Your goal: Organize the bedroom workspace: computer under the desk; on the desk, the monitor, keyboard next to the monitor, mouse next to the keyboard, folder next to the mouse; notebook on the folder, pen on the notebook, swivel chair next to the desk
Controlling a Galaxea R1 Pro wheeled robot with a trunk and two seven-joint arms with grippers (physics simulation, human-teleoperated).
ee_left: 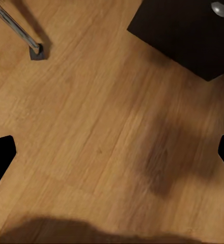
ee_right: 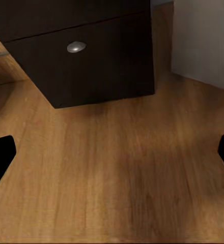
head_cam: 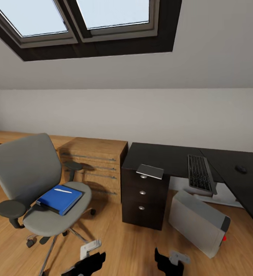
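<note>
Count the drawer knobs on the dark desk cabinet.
3, stacked down the front of the dark cabinet: top knob under the notebook, middle knob, bottom knob. None seem hidden.

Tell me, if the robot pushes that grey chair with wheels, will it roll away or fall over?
The grey swivel chair would probably roll, since it stands on castors on the smooth wooden floor. It may also spin on its post. Tipping seems unlikely with a low push, though the white pen lying loose on the blue folder could slide off.
</note>
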